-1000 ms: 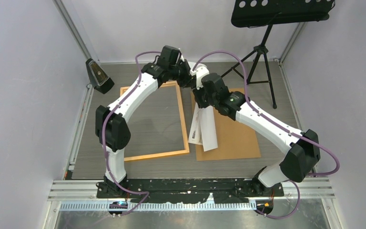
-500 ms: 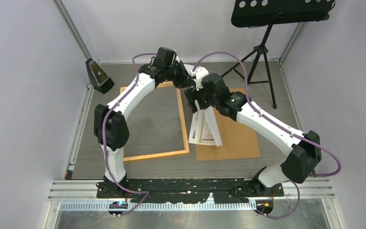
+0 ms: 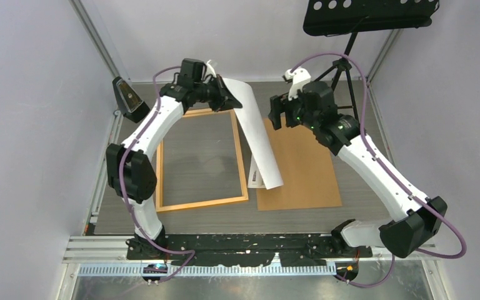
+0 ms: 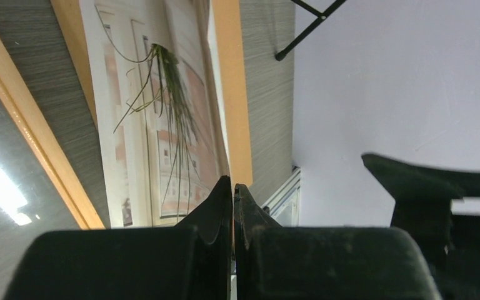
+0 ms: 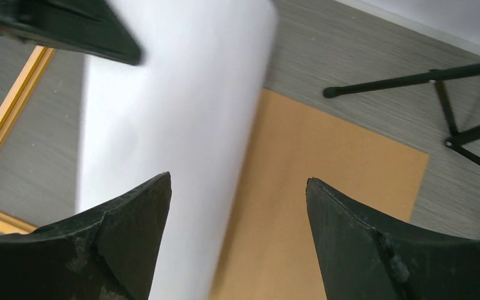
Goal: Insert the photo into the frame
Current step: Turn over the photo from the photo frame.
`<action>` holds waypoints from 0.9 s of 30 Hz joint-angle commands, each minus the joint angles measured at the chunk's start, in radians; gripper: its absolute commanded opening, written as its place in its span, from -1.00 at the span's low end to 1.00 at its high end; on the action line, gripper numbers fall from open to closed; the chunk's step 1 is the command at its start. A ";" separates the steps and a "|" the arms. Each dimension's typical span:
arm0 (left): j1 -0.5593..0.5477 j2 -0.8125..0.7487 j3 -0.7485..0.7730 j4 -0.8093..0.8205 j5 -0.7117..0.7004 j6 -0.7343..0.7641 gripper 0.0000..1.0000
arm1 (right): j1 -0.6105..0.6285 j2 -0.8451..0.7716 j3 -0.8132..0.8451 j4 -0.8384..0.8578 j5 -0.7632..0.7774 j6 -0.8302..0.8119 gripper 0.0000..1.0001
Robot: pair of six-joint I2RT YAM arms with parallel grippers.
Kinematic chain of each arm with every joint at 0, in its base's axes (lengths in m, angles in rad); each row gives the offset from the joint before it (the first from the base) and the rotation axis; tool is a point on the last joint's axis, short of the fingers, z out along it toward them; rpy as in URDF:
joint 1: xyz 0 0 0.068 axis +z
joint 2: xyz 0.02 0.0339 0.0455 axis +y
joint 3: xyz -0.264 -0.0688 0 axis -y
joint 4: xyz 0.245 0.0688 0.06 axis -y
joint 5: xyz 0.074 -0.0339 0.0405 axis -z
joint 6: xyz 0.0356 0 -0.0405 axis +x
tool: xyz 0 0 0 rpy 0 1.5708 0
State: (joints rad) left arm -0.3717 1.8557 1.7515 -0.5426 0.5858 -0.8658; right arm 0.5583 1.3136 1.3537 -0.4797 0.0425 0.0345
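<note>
left pincer (image 4: 232,184) grasps the photo (image 3: 259,140) by its left edge, lower end beside the frame (image 3: 203,203); right pincer (image 5: 237,187) released, above the board (image 3: 306,175)

The grey table (image 3: 356,131) carries the frame (image 3: 203,204) left of centre, a brown board (image 3: 306,169) just beside its right edge, a black tripod (image 3: 342,63) at the far right corner and a black wedge (image 3: 129,100) at the far left corner
</note>
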 commanded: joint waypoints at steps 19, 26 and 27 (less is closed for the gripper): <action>0.516 -0.288 -0.039 -0.523 0.332 0.611 -1.00 | -0.109 -0.049 -0.087 0.059 -0.082 -0.001 0.69; 0.619 -0.188 -0.071 -0.681 0.197 0.849 -1.00 | -0.109 -0.030 -0.102 0.070 -0.103 0.009 0.68; 0.621 -0.178 -0.086 -0.670 0.168 0.858 -1.00 | -0.109 -0.027 -0.104 0.074 -0.106 0.010 0.68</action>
State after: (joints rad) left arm 0.2390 1.6325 1.7039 -1.1172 0.8398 -0.1696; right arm 0.4541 1.2785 1.2594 -0.4625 -0.0391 0.0364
